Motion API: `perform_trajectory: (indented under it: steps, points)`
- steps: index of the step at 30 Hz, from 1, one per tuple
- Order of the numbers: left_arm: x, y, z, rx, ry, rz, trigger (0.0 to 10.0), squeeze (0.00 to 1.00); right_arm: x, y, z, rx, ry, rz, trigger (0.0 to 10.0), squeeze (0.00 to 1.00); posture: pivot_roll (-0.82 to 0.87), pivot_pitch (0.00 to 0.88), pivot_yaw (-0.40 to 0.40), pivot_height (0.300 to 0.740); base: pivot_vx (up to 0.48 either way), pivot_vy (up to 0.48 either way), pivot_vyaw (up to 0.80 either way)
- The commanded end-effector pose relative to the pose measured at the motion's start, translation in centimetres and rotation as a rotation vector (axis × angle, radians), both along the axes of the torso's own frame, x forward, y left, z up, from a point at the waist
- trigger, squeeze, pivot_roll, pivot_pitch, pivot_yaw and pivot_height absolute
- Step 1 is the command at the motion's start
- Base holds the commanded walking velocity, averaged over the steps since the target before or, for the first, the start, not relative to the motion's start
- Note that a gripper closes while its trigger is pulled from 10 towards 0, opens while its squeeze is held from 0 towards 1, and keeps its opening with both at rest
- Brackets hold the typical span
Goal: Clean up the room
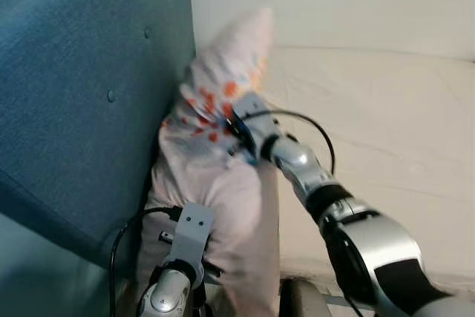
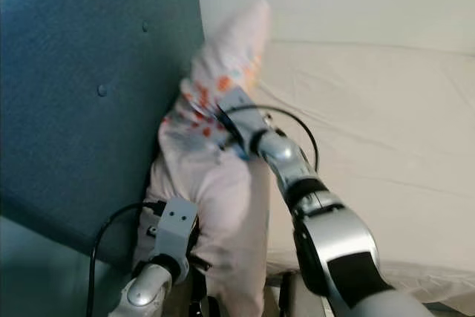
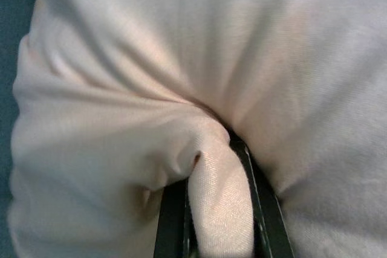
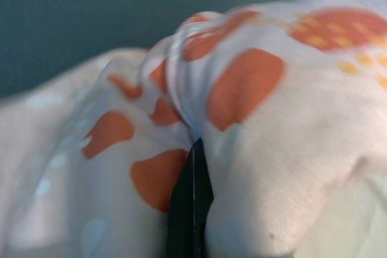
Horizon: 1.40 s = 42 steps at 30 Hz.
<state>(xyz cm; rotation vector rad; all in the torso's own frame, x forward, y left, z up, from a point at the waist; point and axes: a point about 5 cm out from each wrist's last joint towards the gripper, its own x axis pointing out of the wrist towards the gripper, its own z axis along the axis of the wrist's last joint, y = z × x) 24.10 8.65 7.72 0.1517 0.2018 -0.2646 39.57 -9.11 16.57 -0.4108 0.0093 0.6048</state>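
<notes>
**A:** Left eye view: teal headboard (image 1: 82, 87), cream mattress (image 1: 386, 131), pale pillow (image 1: 215, 176) standing between them. Step?

**B:** Mid-placing. Left gripper (image 3: 211, 209) and right gripper (image 4: 192, 203) both pinch its fabric. Next, probably settle it, then let go.
</notes>
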Motion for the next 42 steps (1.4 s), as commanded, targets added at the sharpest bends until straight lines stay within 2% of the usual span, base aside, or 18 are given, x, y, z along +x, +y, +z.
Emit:
perform_trajectory:
  steps: [1,4,12,13,14,15,16,17,22,26,29,30,31,32,33,35,39,42]
  points:
    - [0.2,-0.7,0.4,-0.008,-0.016,-0.003,10.0,0.0,-0.3,0.4,-0.8,0.002,0.028,0.016,10.0,0.0,0.21,0.271,-0.005,0.63,0.0,0.0,0.0]
    - [0.5,-1.4,0.6,-0.016,-0.01,0.017,10.0,0.0,-0.7,-0.5,-2.0,0.006,0.072,-0.008,10.0,0.0,0.21,0.277,0.006,0.63,0.0,0.0,0.0]
    - [0.4,-2.1,0.6,-0.026,0.001,0.012,10.0,0.0,-0.4,-0.6,-1.5,0.02,0.063,-0.025,10.0,0.0,0.21,0.278,0.009,0.63,0.0,0.0,0.0]
    - [0.4,-2.2,0.6,-0.042,0.01,0.006,10.0,0.0,-0.4,-0.6,-1.5,0.028,0.067,-0.025,10.0,0.35,0.22,0.277,0.01,0.63,0.0,0.0,0.0]
    - [0.3,-2.2,0.6,-0.057,0.019,-0.003,10.0,0.11,-0.4,-0.6,-1.4,0.03,0.066,-0.028,10.0,0.69,0.22,0.279,0.008,0.63,0.0,0.0,0.0]
    - [0.3,-2.3,0.6,-0.062,0.021,-0.006,10.0,0.43,-0.3,-0.7,-1.4,0.037,0.067,-0.03,10.0,1.0,0.22,0.279,0.008,0.63,0.0,0.0,0.0]
    - [0.3,-2.3,0.6,-0.062,0.021,-0.006,10.0,0.43,-0.3,-0.7,-1.4,0.037,0.067,-0.03,10.0,1.0,0.22,0.279,0.008,0.63,0.0,0.0,0.0]
    - [0.2,-2.4,0.7,-0.097,0.034,-0.035,10.0,1.0,-0.3,-0.7,-1.4,0.059,0.078,-0.026,10.0,1.0,0.22,0.278,0.008,0.63,0.0,0.0,0.0]
    - [0.3,-2.5,1.0,-0.112,0.032,-0.046,10.0,1.0,-0.3,-0.9,-1.2,0.104,0.08,-0.04,10.0,1.0,0.22,0.279,0.005,0.63,0.0,0.0,0.0]
    - [0.6,-2.2,1.0,-0.123,0.032,-0.034,10.0,1.0,-0.3,-2.3,-1.5,0.281,0.109,-0.123,10.0,1.0,0.22,0.273,-0.003,0.63,0.0,0.0,0.0]
    - [0.7,-2.0,1.0,-0.139,0.04,-0.024,10.0,1.0,-0.6,-3.2,-2.8,0.298,0.169,-0.197,10.0,1.0,0.21,0.271,-0.007,0.63,0.0,0.0,0.0]
    - [0.7,-1.9,0.9,-0.147,0.048,-0.019,10.0,1.0,-1.0,-3.8,-4.0,0.287,0.212,-0.239,10.0,0.42,0.2,0.269,-0.009,0.63,0.0,0.0,0.0]
    - [0.7,-1.9,0.9,-0.147,0.048,-0.019,10.0,1.0,-1.0,-3.8,-4.0,0.287,0.212,-0.239,10.0,0.42,0.2,0.269,-0.009,0.63,0.0,0.0,0.0]
    - [0.8,-1.7,0.8,-0.153,0.052,-0.015,10.0,1.0,-1.3,-4.2,-4.9,0.28,0.24,-0.267,10.0,0.0,0.2,0.269,-0.009,0.63,0.0,0.0,0.0]
    - [0.8,-1.5,0.7,-0.166,0.061,-0.002,10.0,1.0,-1.9,-4.8,-6.1,0.307,0.274,-0.302,10.0,0.0,0.19,0.262,-0.008,0.63,0.0,0.0,0.0]
    - [0.8,-1.5,0.7,-0.166,0.061,-0.002,10.0,1.0,-1.9,-4.8,-6.1,0.307,0.274,-0.302,10.0,0.0,0.19,0.262,-0.008,0.63,0.0,0.0,0.0]
    - [1.4,-0.5,0.8,-0.188,0.065,0.03,10.0,1.0,-4.3,-6.9,-10.1,0.295,0.365,-0.464,10.0,0.0,0.16,0.253,0.002,0.63,0.0,0.0,0.0]
    - [1.6,-0.1,0.9,-0.191,0.062,0.038,10.0,1.0,-5.1,-7.3,-11.0,0.272,0.379,-0.511,10.0,0.0,0.16,0.25,0.006,0.63,0.0,0.0,0.0]
